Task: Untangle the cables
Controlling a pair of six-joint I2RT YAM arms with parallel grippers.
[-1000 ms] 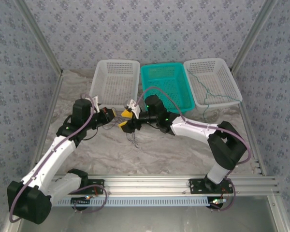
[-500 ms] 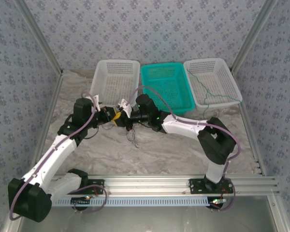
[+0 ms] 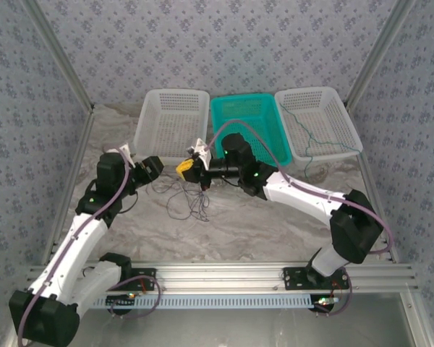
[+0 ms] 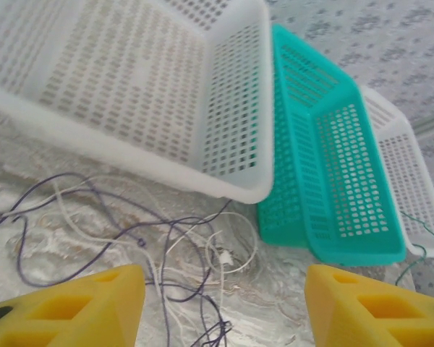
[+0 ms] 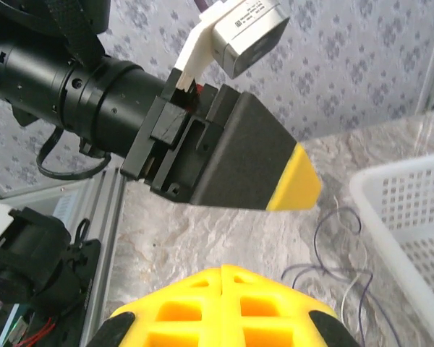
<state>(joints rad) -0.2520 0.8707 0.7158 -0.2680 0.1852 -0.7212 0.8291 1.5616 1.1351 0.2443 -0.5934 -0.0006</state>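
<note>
A tangle of thin dark purple and whitish cables (image 3: 184,201) lies on the marbled table in front of the baskets. In the left wrist view the cables (image 4: 166,246) loop on the table below and ahead of my left gripper (image 4: 224,311), whose yellow fingers (image 4: 79,307) stand wide apart with nothing between them. My left gripper (image 3: 159,170) hovers left of the tangle. My right gripper (image 3: 186,170) is above the tangle, its yellow pads (image 5: 224,296) pressed together with no cable visible between them. A green cable (image 3: 309,137) lies in the right white basket and hangs over its front rim.
Three baskets stand in a row at the back: a white one (image 3: 148,119), a teal one (image 3: 220,126) and another white one (image 3: 347,123). The left gripper is to the left of my right fingertips. Aluminium frame posts rise at both sides.
The grippers, nearly touching half a second ago, have parted: the left arm drew back to the left, the right gripper shifted right. The cable tangle now lies more spread out on the table.
</note>
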